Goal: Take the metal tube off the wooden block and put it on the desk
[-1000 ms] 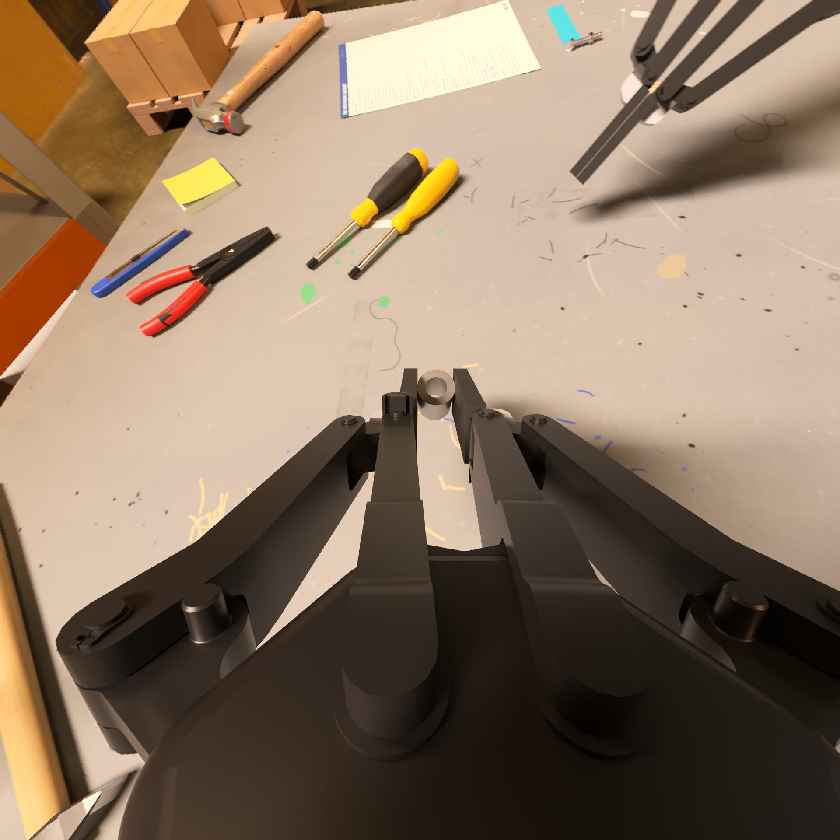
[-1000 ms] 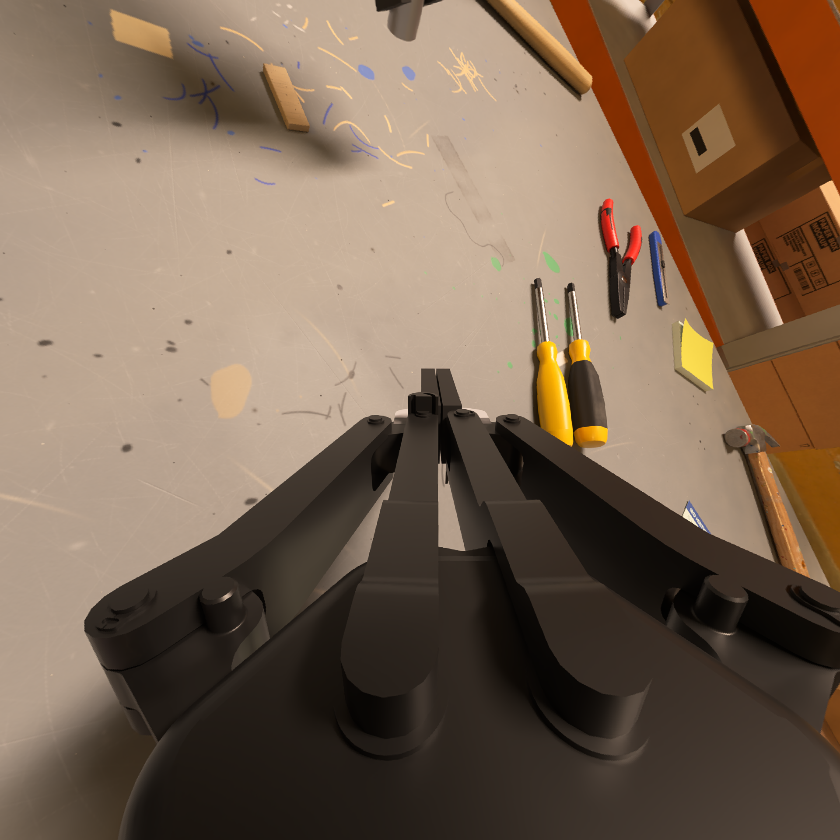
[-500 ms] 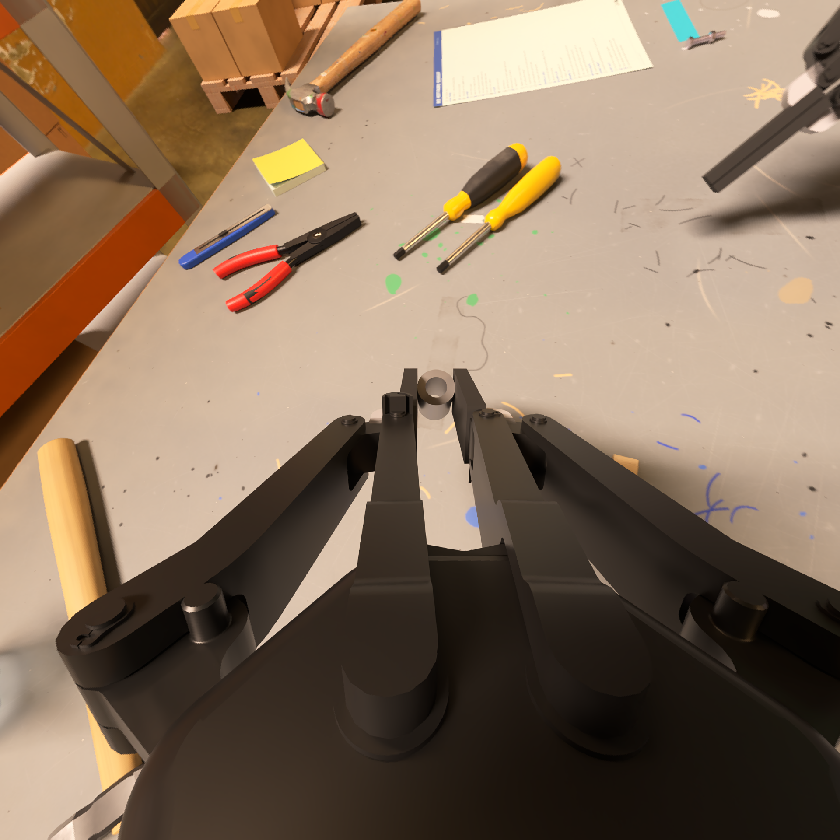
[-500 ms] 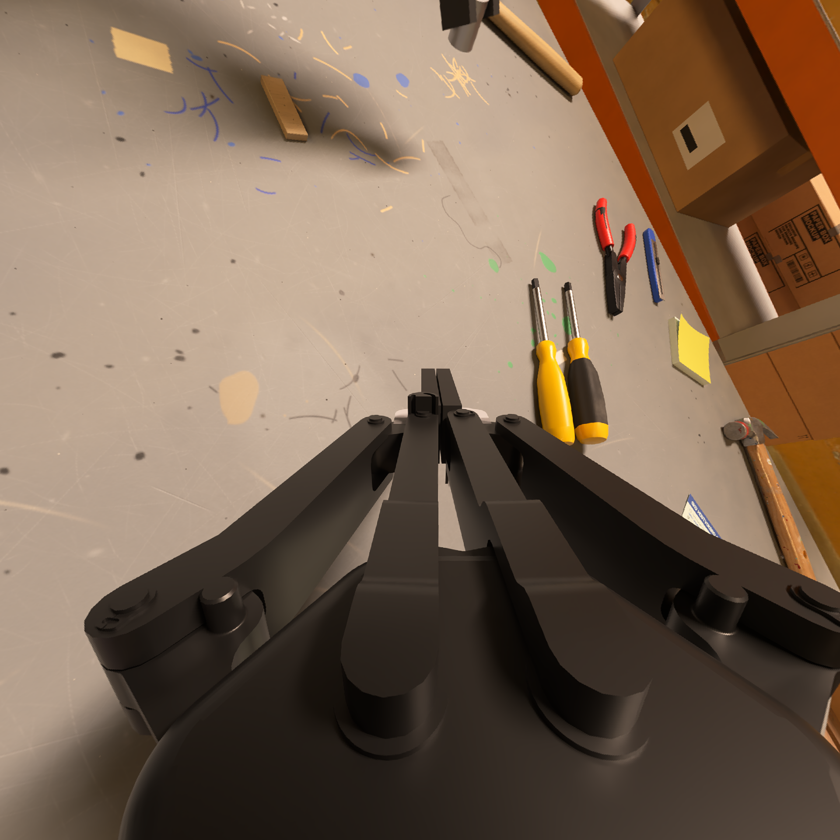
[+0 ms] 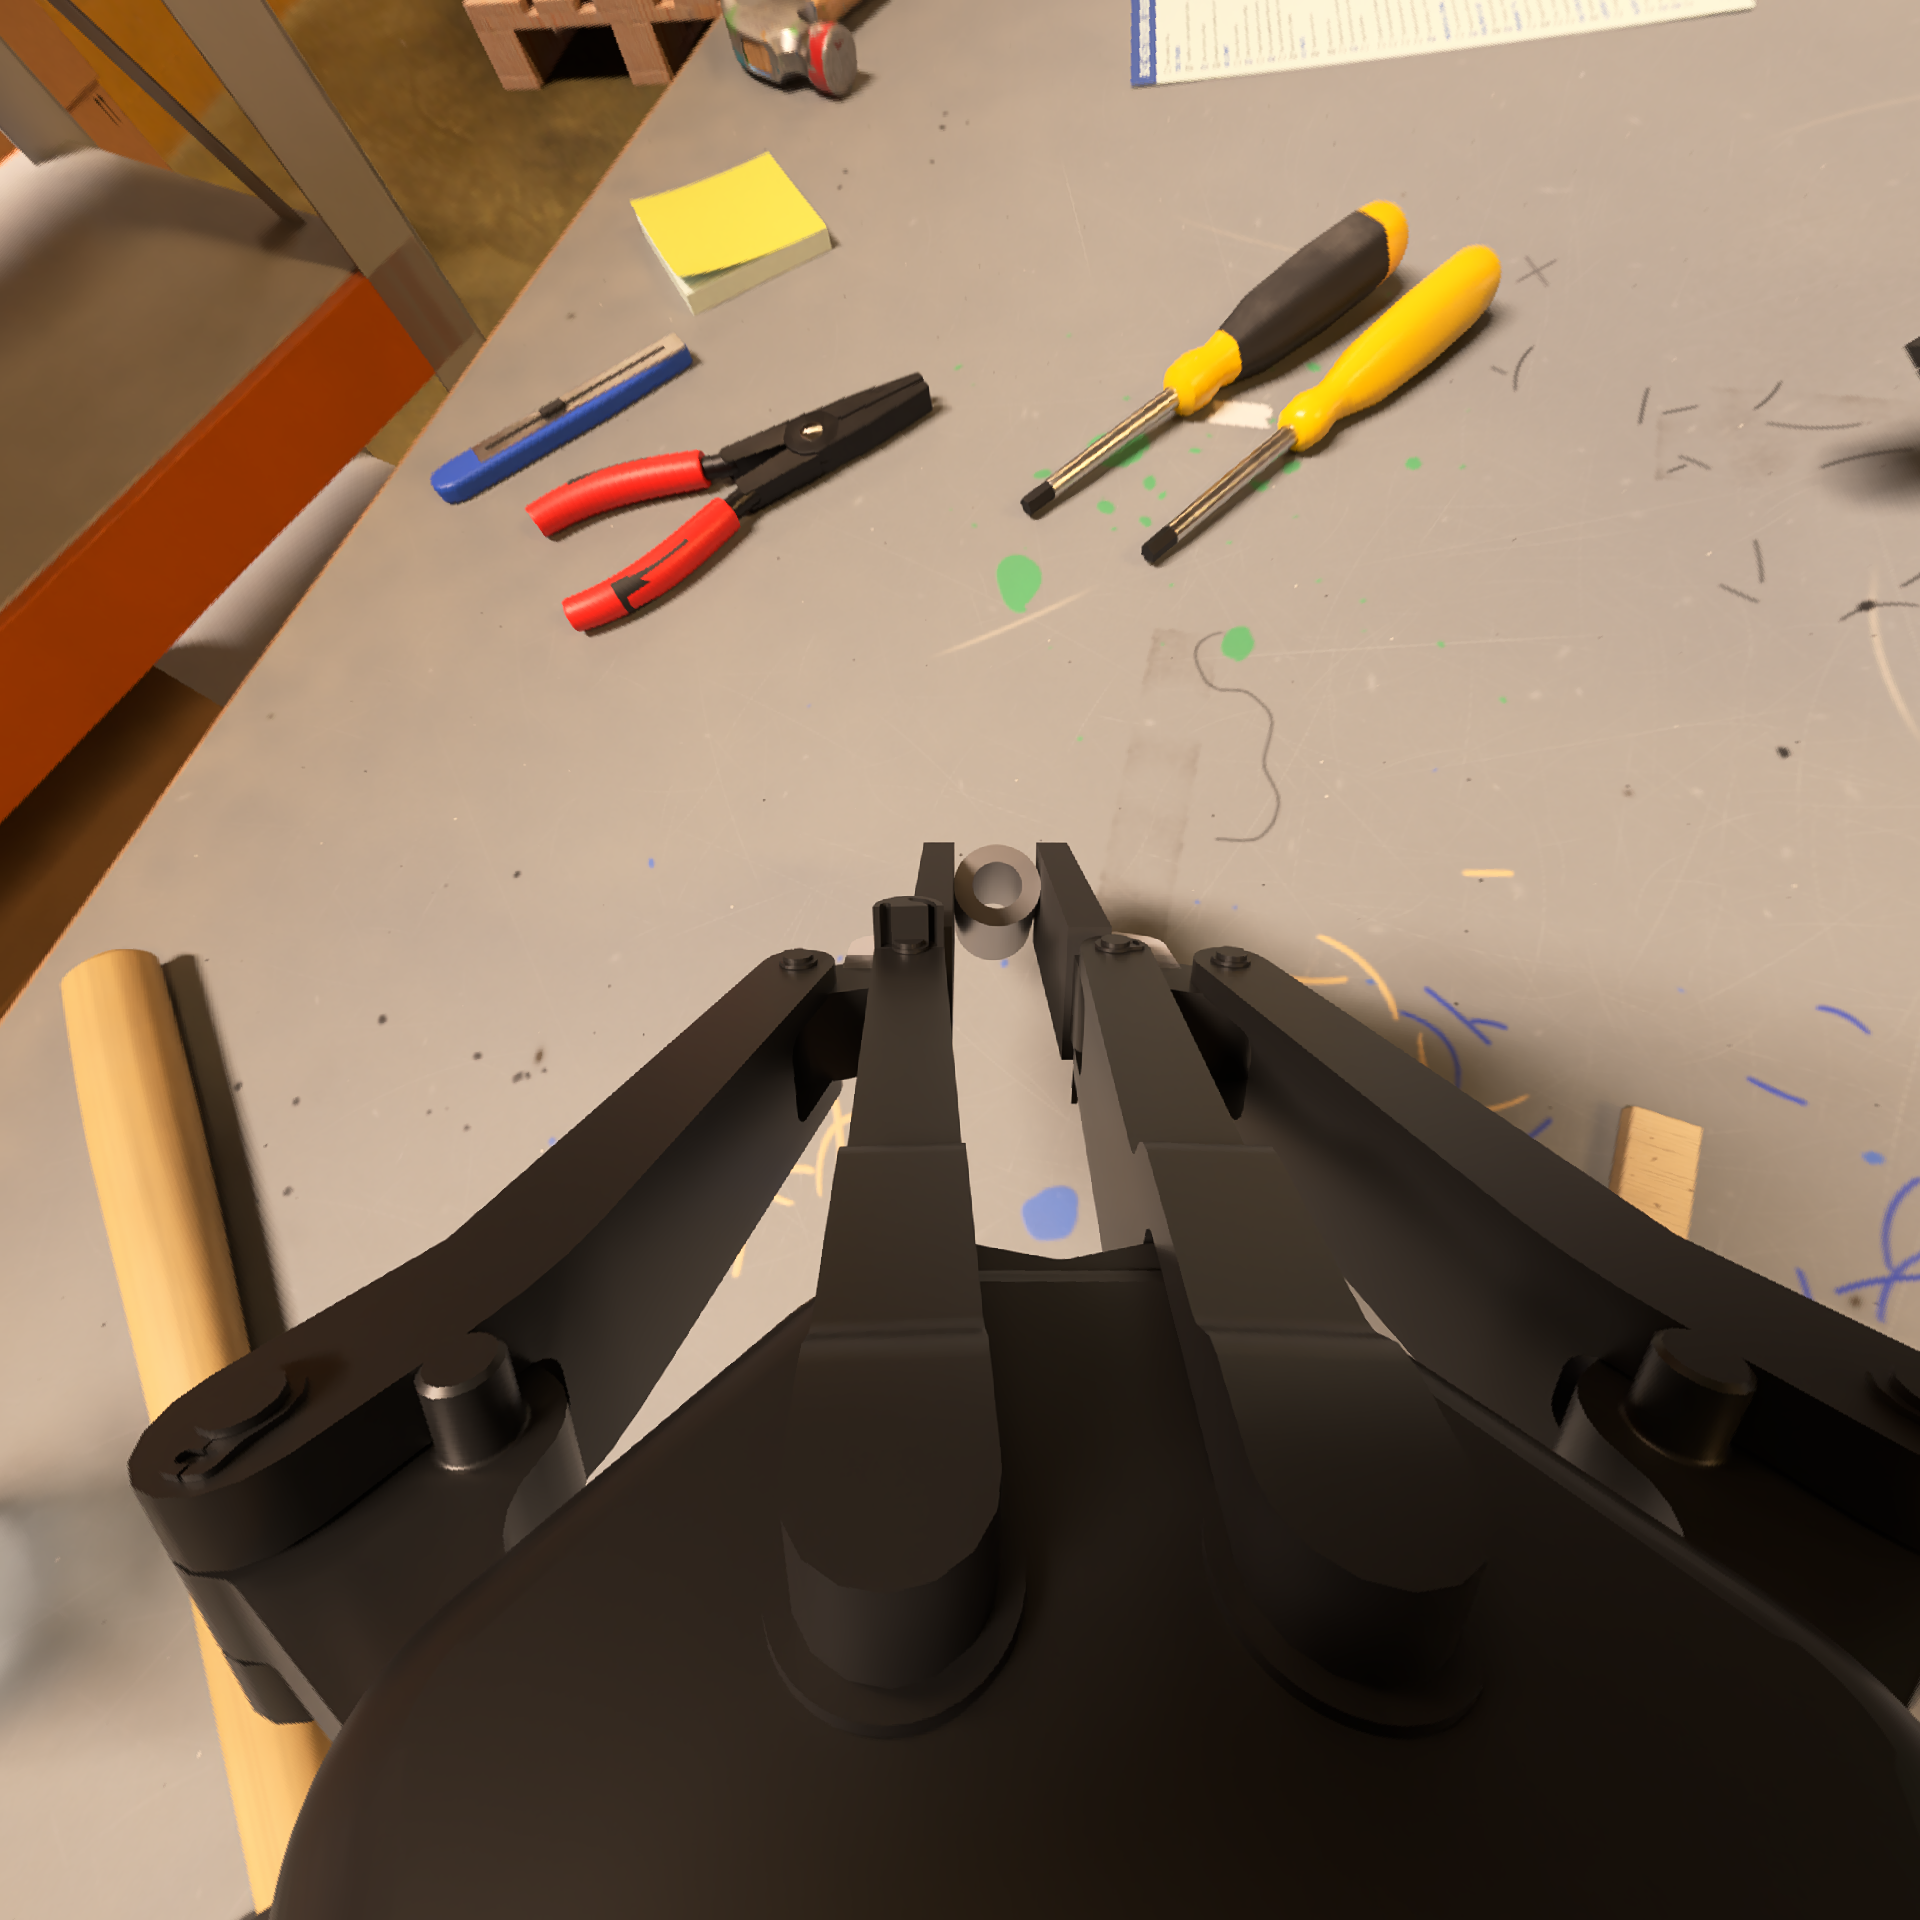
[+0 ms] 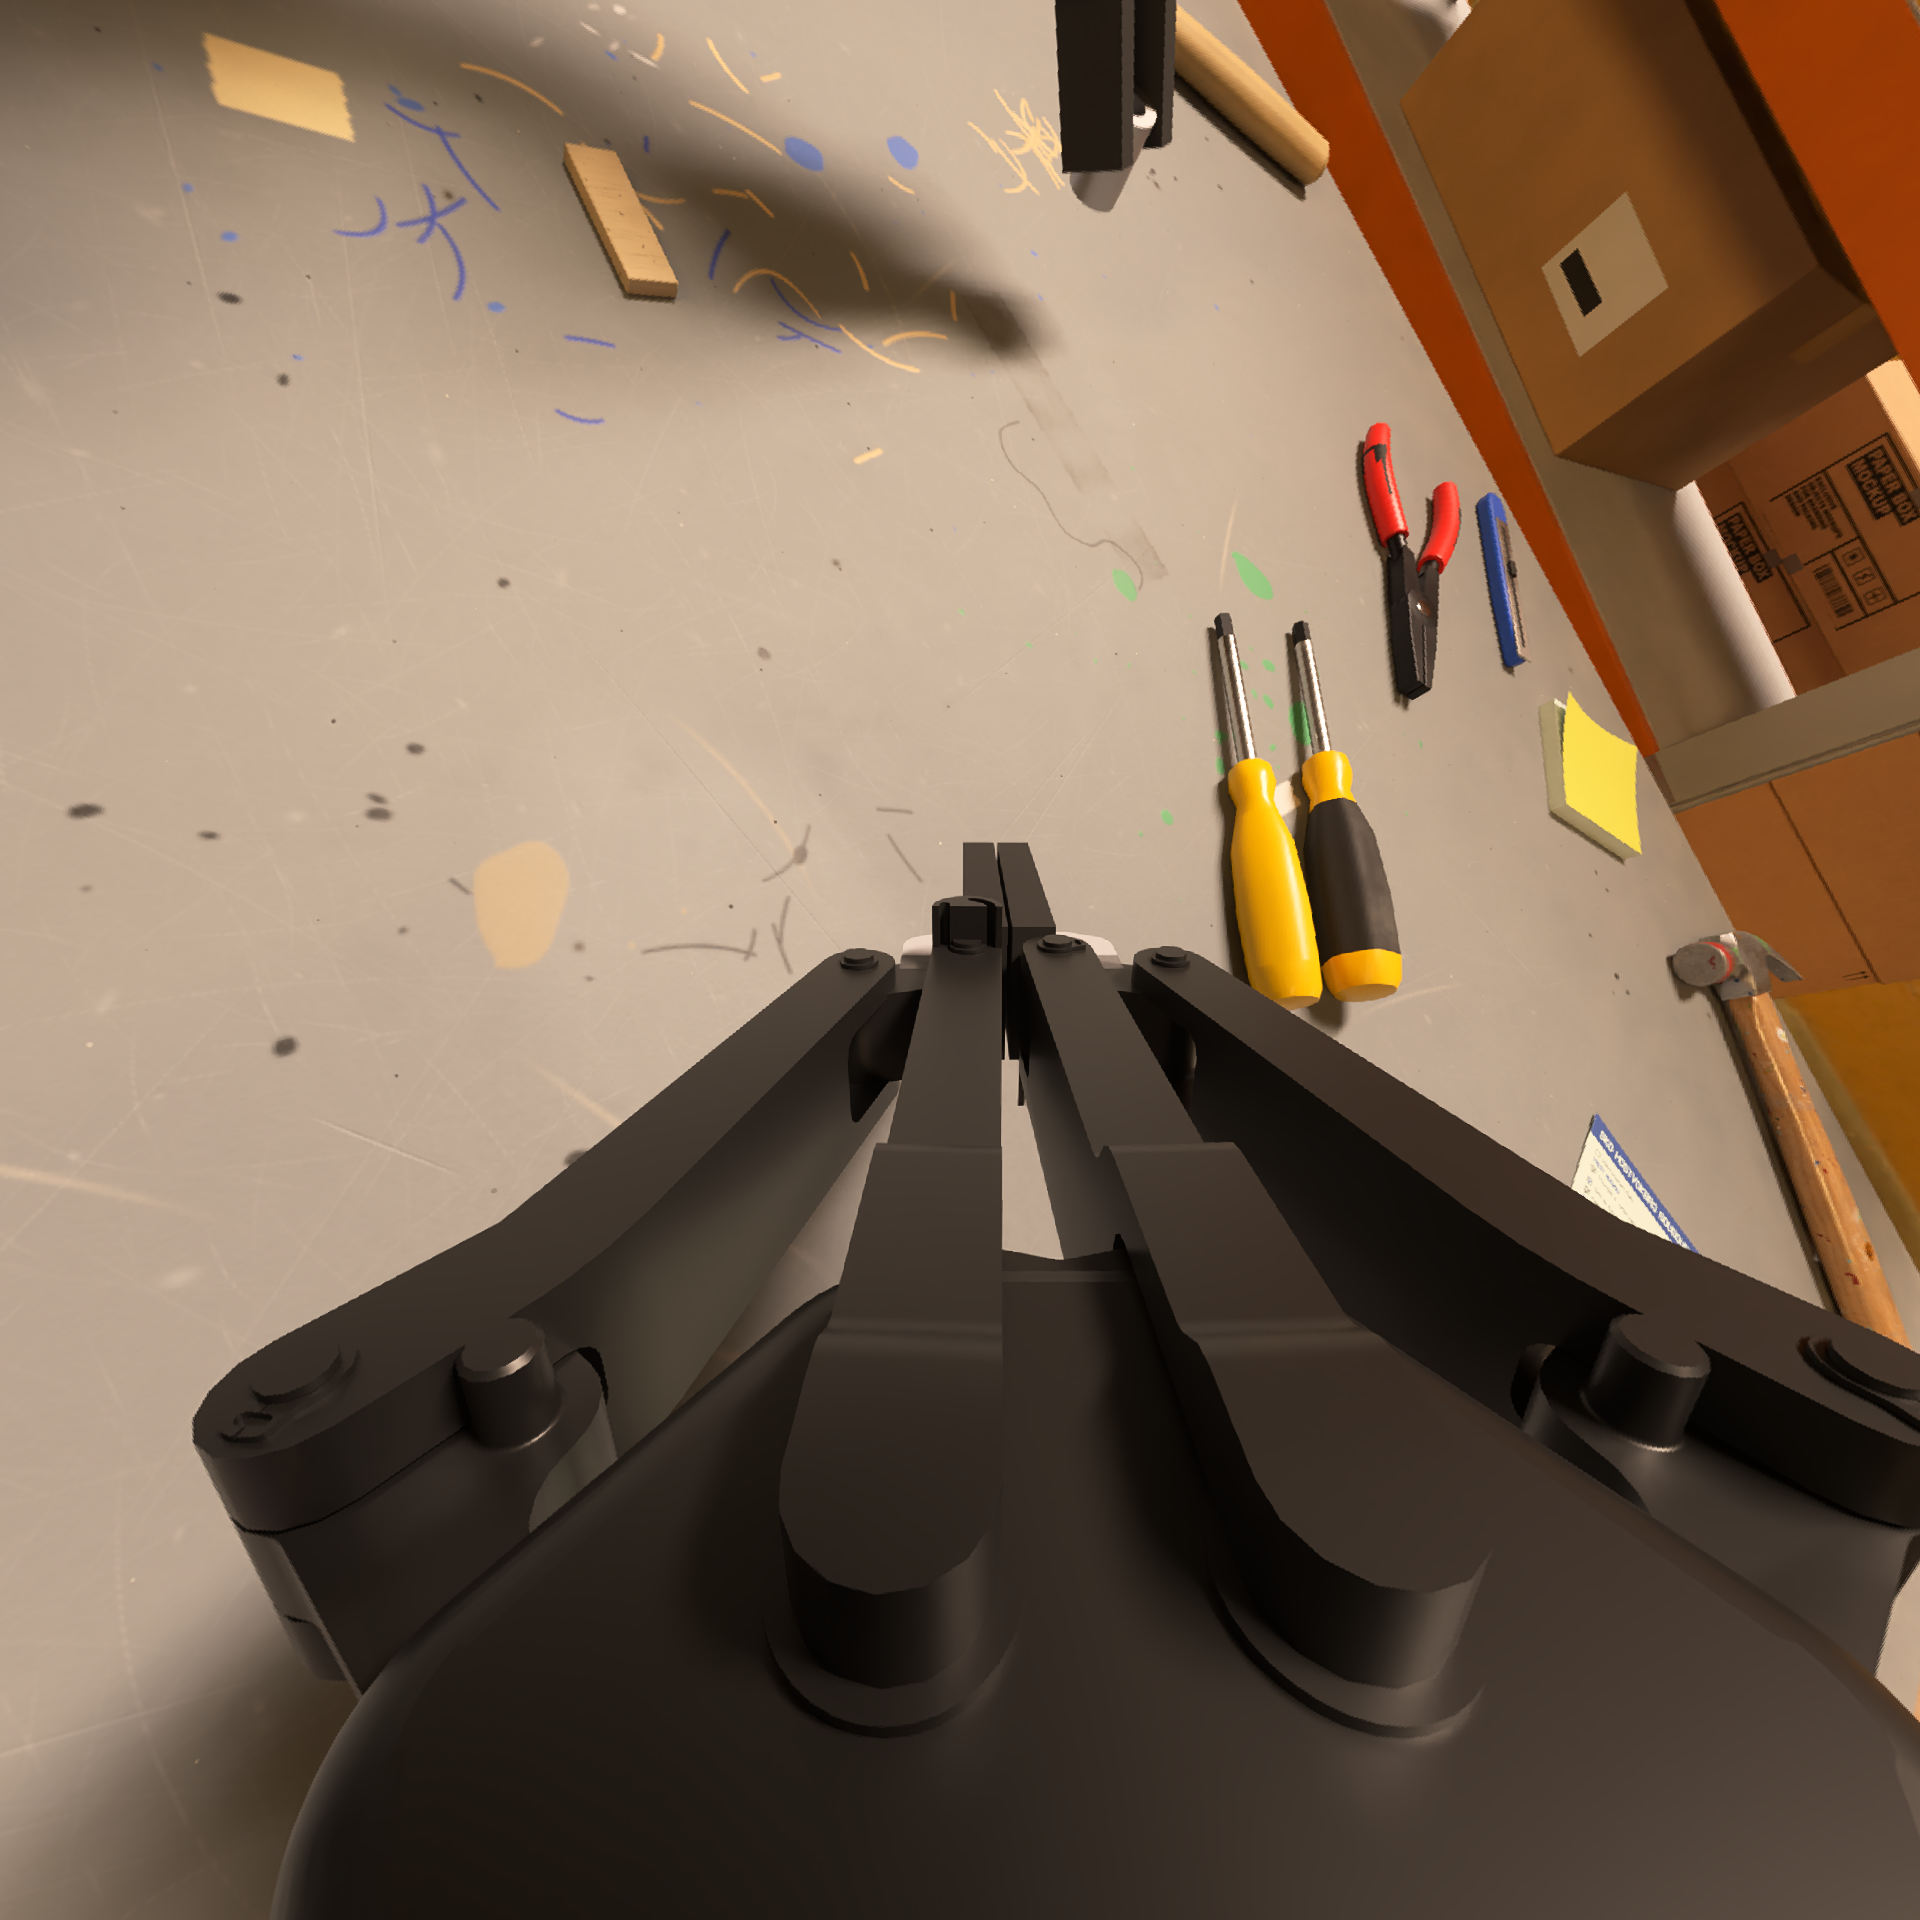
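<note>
My left gripper (image 5: 995,868) is shut on the short grey metal tube (image 5: 994,902), held above the grey desk (image 5: 623,831) with its bore facing the camera. The wooden block (image 5: 1654,1166) lies flat on the desk, behind and to the right of the left fingers; it also shows in the right wrist view (image 6: 620,220) at the far upper left. The left gripper also appears at the top of the right wrist view (image 6: 1112,94), with the tube (image 6: 1103,187) below its fingertips. My right gripper (image 6: 997,868) is shut and empty above the desk.
Two yellow-handled screwdrivers (image 5: 1278,364), red pliers (image 5: 717,488), a blue utility knife (image 5: 561,416), a yellow note pad (image 5: 730,227), a hammer (image 5: 800,47) and a paper sheet (image 5: 1403,31) lie ahead. A wooden tool handle lies at the left edge. Orange shelving with boxes (image 6: 1621,208) stands beyond the desk.
The left gripper has carried the tube leftward and nearer the desk's left edge; the tools loom larger and the block came into view. The right gripper drifted slightly, still shut.
</note>
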Tool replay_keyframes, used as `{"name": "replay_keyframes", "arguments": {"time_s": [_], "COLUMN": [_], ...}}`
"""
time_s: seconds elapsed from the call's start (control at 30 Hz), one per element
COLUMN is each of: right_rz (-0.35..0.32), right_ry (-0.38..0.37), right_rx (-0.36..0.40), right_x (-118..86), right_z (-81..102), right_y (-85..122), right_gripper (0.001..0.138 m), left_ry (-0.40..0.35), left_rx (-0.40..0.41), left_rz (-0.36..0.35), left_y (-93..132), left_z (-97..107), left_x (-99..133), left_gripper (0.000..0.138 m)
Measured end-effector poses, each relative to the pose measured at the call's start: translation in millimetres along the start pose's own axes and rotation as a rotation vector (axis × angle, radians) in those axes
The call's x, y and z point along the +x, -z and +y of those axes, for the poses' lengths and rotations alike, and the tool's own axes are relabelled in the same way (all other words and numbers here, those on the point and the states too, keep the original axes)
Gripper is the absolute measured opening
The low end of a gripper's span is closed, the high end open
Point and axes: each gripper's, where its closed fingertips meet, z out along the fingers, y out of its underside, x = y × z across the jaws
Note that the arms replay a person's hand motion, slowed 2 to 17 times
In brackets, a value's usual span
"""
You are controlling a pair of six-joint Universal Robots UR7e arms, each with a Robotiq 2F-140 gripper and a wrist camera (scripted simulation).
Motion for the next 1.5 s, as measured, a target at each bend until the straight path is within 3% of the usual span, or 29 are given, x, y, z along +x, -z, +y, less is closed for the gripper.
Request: {"name": "replay_keyframes", "arguments": {"time_s": [0.43,1.23,1.37,1.5], "right_rz": [-0.005,-0.007,-0.002,0.003], "right_ry": [-0.013,-0.065,-0.078,-0.095], "right_rx": [-0.002,0.025,0.036,0.047], "right_x": [1.7,16.1,19.9,23.5], "right_z": [8.0,15.5,14.3,13.2], "right_y": [-2.0,-9.2,-9.9,-9.6], "right_gripper": [0.001,0.001,0.001,0.001], "left_ry": [-0.029,-0.044,-0.036,-0.022], "left_rx": [-0.042,-0.035,-0.039,-0.022], "left_rz": [0.063,0.118,0.111,0.109], "left_y": [-35.1,-47.6,-46.2,-41.2], "left_z": [7.2,10.8,13.2,11.1], "left_x": [-4.0,-3.1,-6.9,-7.7], "left_gripper": [0.021,0.021,0.038,0.047]}}
